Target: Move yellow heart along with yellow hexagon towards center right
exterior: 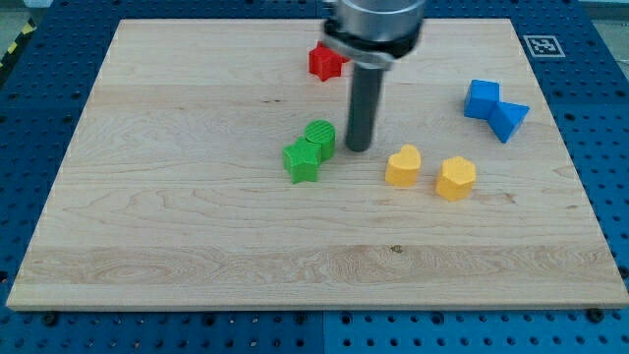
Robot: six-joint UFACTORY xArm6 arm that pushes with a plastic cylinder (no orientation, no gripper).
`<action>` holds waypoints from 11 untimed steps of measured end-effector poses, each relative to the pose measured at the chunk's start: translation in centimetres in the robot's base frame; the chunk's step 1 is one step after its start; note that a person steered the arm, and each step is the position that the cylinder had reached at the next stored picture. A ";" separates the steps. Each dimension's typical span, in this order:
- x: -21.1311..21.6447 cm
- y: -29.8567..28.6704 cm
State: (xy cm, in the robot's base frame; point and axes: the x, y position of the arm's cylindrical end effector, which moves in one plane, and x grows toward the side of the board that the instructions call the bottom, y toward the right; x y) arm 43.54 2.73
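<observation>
The yellow heart (402, 166) lies right of the board's middle. The yellow hexagon (455, 178) lies just to its right, a small gap between them. My tip (359, 147) rests on the board left of the yellow heart and a little above it, apart from it. It stands close to the right side of the green round block (320, 136).
A green star (302, 159) touches the green round block at its lower left. A red block (324, 62) sits near the view's top, partly behind the arm. Two blue blocks (482, 98) (509, 119) touch at the right. The wooden board (197, 236) lies on a blue perforated table.
</observation>
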 end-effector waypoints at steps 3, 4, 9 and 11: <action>1.6 1.6; 1.6 3.6; 7.5 10.6; 5.4 8.1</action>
